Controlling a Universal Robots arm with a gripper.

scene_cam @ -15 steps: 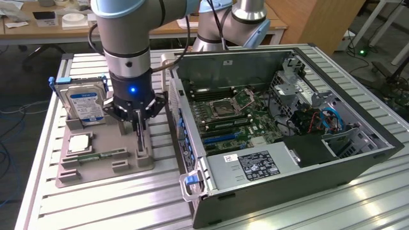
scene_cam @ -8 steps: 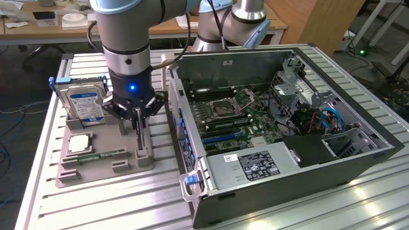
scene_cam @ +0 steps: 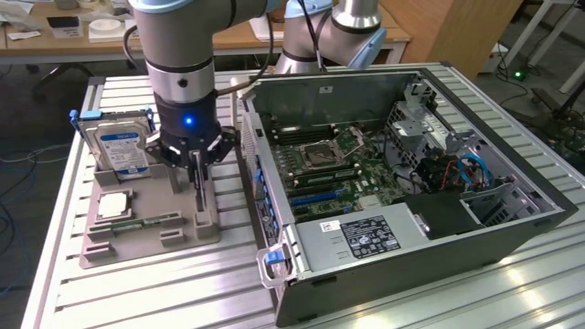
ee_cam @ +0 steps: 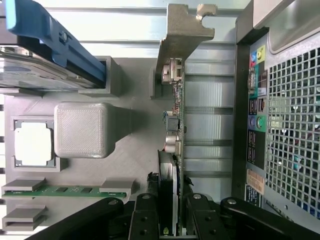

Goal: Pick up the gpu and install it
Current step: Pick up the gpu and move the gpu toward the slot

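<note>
The arm is reaching straight down over a grey holder tray that is lying on the slatted metal desk, at the exterior view's left of the open computer case. The gripper is holding the gpu, which is standing on edge in the tray on the side nearest the case. In the wrist view the gripper is sitting clamped on the card, with a black finger pressing in from either side on the thin edge of the gpu. The card's silvery metal bracket is pointing away from the gripper. In the exterior view the card's lower end is meeting the tray's slot blocks, and I cannot tell whether it is resting in them or hanging just clear. A silver hard drive with a blue label is standing upright in its blue frame at the far end of the tray. A square processor chip is lying flat in a recess, and a narrow green memory stick is lying just beside it, towards the near end of the tray. Inside the case the motherboard is lying exposed.
</note>
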